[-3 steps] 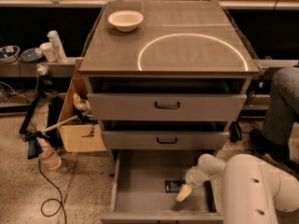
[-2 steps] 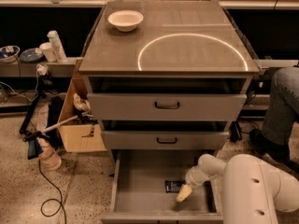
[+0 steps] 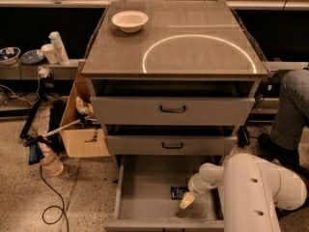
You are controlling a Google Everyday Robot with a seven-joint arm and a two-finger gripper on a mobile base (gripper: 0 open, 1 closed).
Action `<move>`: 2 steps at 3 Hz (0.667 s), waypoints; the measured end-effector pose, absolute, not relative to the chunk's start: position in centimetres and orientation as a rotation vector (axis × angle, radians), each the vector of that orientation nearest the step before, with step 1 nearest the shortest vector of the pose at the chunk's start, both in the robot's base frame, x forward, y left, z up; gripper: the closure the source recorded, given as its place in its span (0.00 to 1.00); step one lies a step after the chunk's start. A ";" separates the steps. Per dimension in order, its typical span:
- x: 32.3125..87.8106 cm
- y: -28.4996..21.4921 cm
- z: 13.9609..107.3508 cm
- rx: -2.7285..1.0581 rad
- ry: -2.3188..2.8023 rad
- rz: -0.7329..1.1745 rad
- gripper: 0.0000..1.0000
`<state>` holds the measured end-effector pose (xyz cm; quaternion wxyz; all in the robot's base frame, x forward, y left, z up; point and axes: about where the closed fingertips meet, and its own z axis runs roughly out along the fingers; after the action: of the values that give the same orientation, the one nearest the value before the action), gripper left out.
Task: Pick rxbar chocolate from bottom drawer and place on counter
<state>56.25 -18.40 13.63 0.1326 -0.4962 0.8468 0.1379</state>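
In the single camera view, the rxbar chocolate [image 3: 177, 193], a small flat dark rectangular wrapped bar with pale print, lies on the floor of the bottom drawer [image 3: 145, 199], a wide grey metal drawer with low side walls that stands pulled out. The bar is just beside the gripper, toward the drawer's middle and a little deeper in toward the cabinet.

The bar is probably light and thin, fairly stiff inside a slick, crinkly wrapper. Lying flat, it offers little height to pinch and may skate on the smooth metal. The surest hold looks to be across its narrow width near the middle, taken low against the floor.

The gripper [image 3: 187, 200], a pale cream tip on the rounded white arm [image 3: 260, 187], hangs low inside the drawer, close to the floor. It is open; whether it touches the bar's near edge cannot be told. The bar appears to rest on the floor, not lifted.

Well above and beyond the gripper spreads the counter [image 3: 193, 18], a broad flat grey-brown cabinet top marked with a thin white circle. A round white bowl [image 3: 129, 21] sits at its far corner.
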 end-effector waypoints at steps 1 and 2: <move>56.8 -17.9 13.4 -1.430 2.454 0.353 0.00; 56.9 -17.5 12.8 -1.424 2.458 0.350 0.00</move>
<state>56.92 -17.52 12.81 0.1392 -0.4925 0.8505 0.1210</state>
